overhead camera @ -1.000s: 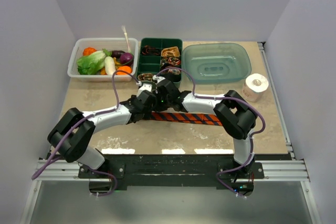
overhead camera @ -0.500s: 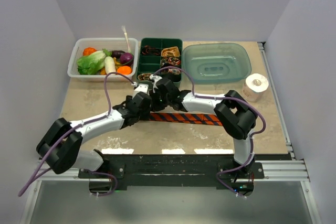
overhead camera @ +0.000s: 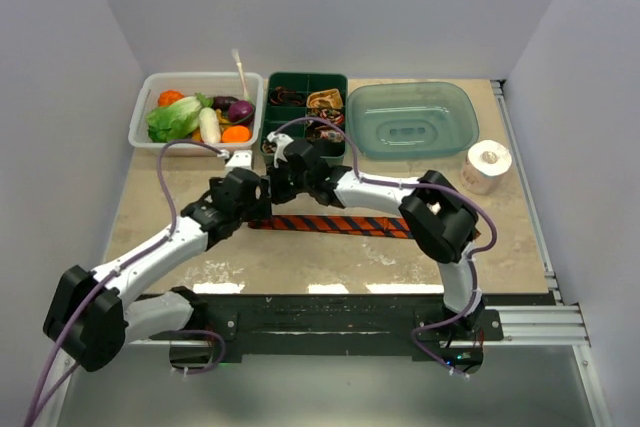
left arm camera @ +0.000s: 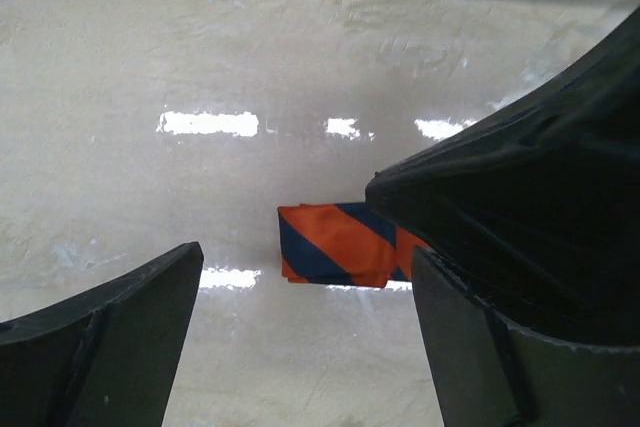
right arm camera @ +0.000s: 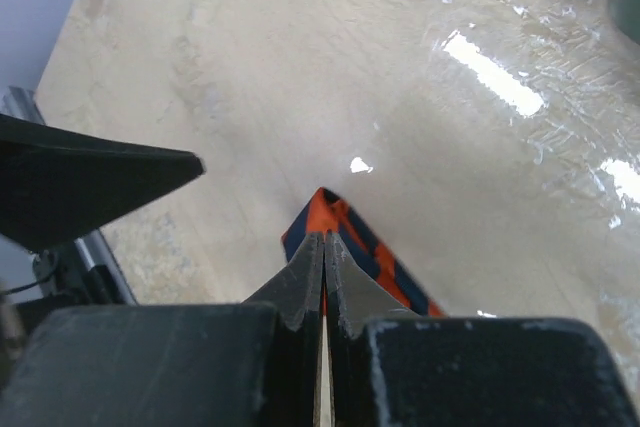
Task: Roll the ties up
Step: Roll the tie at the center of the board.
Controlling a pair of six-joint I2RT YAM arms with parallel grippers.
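Note:
An orange-and-black striped tie [overhead camera: 340,224] lies flat across the middle of the table, its left end folded over [left arm camera: 335,244]. My right gripper [right arm camera: 323,239] is shut above that folded end [right arm camera: 345,225], reaching in from the right [overhead camera: 274,195]. My left gripper [left arm camera: 305,282] stands open just left of the fold [overhead camera: 256,203], with nothing between its fingers [left arm camera: 110,332]. Small rolled ties [overhead camera: 325,99] sit in the green divided tray [overhead camera: 306,75] behind the grippers.
A clear bin [overhead camera: 143,117] of vegetables stands at the back left. A pale green basin [overhead camera: 412,119] sits at the back right, with a white paper roll [overhead camera: 487,162] by the right edge. Both forearms reach in low over the table from opposite sides.
My left gripper has opened wider. The left arm has swung its elbow out to the left. The right gripper and tie end shifted slightly left.

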